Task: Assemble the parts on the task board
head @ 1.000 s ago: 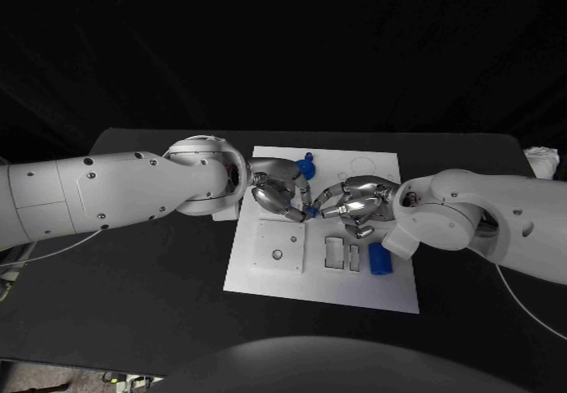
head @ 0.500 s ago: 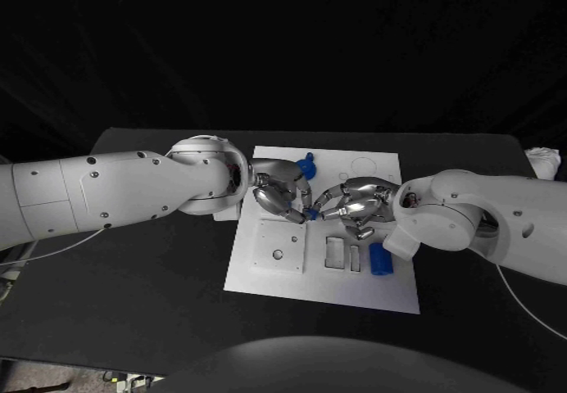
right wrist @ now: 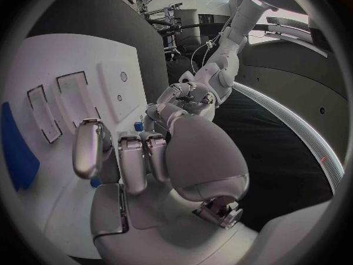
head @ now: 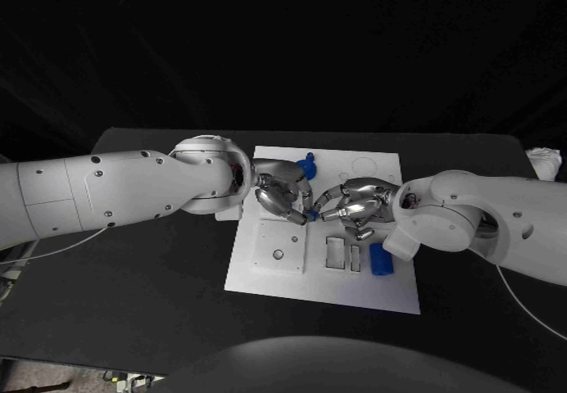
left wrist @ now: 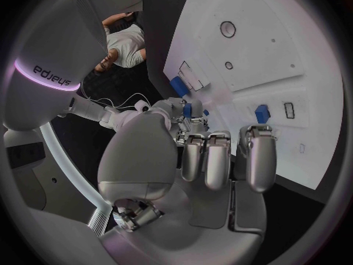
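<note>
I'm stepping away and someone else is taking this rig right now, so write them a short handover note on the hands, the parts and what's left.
Left hand and right hand: fingertips meet over the middle of the white task board, with a small blue part between them; which hand carries it I cannot tell.
Other parts: a blue block lies on the board's right side beside two rectangular slots; another blue piece sits near the board's far edge behind the left hand.
Done: nothing visibly seated in those slots.
Left: place the part at the fingertips, then, probably, the two other blue pieces.
</note>
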{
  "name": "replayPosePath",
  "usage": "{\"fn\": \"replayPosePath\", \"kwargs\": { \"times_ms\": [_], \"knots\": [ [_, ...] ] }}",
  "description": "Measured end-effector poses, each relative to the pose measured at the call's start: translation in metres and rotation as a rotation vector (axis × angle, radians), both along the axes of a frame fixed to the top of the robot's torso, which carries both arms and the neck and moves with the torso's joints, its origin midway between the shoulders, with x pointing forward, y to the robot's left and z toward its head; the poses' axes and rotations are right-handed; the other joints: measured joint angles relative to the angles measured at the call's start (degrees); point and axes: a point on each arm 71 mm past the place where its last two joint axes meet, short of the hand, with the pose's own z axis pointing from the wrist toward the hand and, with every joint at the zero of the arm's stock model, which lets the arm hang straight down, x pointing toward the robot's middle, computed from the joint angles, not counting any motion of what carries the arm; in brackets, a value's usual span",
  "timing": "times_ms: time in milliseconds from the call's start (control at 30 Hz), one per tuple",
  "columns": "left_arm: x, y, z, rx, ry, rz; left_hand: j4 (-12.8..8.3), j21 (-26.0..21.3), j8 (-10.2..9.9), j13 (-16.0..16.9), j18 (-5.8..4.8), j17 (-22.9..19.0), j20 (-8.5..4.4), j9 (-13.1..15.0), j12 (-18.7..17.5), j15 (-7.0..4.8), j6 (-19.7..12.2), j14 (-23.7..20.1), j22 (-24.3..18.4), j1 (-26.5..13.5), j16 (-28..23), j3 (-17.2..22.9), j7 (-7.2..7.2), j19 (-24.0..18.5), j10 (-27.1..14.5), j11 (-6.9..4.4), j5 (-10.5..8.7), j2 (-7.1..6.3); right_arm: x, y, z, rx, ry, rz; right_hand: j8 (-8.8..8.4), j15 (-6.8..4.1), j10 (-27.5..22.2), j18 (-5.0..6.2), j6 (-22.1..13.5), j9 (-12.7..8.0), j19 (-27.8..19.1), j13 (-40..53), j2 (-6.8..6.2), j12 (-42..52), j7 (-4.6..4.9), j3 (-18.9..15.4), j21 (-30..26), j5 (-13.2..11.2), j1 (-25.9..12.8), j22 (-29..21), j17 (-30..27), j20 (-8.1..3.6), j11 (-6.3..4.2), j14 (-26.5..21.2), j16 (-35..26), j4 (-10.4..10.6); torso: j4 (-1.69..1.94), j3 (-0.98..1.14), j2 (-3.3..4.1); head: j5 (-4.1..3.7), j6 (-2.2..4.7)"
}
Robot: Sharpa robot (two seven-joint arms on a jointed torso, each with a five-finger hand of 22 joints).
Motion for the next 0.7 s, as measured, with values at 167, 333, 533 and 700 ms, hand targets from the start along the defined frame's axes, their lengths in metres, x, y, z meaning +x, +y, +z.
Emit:
{"fn": "replayPosePath", "kwargs": {
  "times_ms": [167, 333, 533, 700],
  "knots": [
    [0.0, -0.001, 0.0, 0.0, 0.0, 0.003, -0.18, 0.25, -0.13, 0.0, 0.0, 0.0, -0.34, -0.11, 0.0, -0.23, 1.45, -0.18, 0.0, 0.83, 0.0, 1.02, -0.35, -0.1, -0.01, -0.22, -0.33, 0.82, 0.0, 0.0, 0.0, 0.0, -0.002, 0.001, -0.15, 0.0, 0.0, 0.0, 0.21, -0.25, 0.0, 0.0, -0.25, 0.0, 0.22, 0.2, -0.19, -0.43, -0.25, 0.0, 0.0, 0.0, 0.0, 0.0, 0.0, -0.2, 0.0, 0.01, 0.0, 0.03, 0.0],
    [0.0, -0.001, -0.001, -0.003, -0.001, 0.007, -0.7, 0.67, 0.54, 0.0, 0.0, -0.01, -1.13, 1.02, 0.0, -1.13, 2.87, -0.07, 0.0, 4.55, 0.0, 3.74, -0.44, -0.1, 0.01, -1.03, 0.68, 0.6, -0.001, -0.001, 0.001, 0.002, -0.004, 0.002, -1.49, 0.0, -0.21, 0.0, -0.99, -1.61, -1.03, 0.0, -0.63, 0.0, 0.35, 1.31, -1.06, -1.23, -0.64, 0.0, -0.01, 0.41, 0.21, 0.0, 0.0, -0.47, 0.0, 0.0, 0.01, 0.03, 0.0],
    [0.0, -0.002, -0.002, 0.001, 0.003, 0.015, -0.27, 0.67, 1.4, 0.0, 0.0, -0.01, -1.42, 1.6, 0.0, -1.35, 2.95, -0.09, -0.01, 7.43, 0.0, 5.97, -0.35, 0.02, 0.0, -1.43, 0.13, -0.17, 0.0, -0.005, 0.001, 0.004, -0.015, -0.005, -6.35, 0.0, -0.24, 0.94, -4.86, -5.92, -2.65, 0.0, -1.89, 0.0, 0.7, 2.96, -2.25, -2.36, -1.9, -0.01, -0.01, 0.59, 0.58, 0.0, 0.0, -0.69, 0.0, 0.0, 0.01, 0.2, 0.0],
    [0.0, -0.001, -0.005, 0.012, 0.007, 0.03, 3.15, 1.04, 1.4, 0.0, 0.0, -0.01, -1.54, 1.59, 0.0, -1.65, 2.46, -0.2, -0.01, 10.29, 0.0, 9.66, -0.56, -0.1, 0.0, -1.43, -12.01, -1.07, 0.0, -0.011, 0.002, 0.008, -0.03, -0.013, -9.65, 0.43, -0.32, 0.94, -7.58, -9.18, -4.43, 0.0, -2.49, 0.0, 1.02, 3.33, -3.99, -5.19, -2.5, -0.01, -0.02, 0.94, 0.75, 0.0, 0.0, -0.78, 0.0, 0.02, -0.02, 0.38, 0.0]
  ]
}}
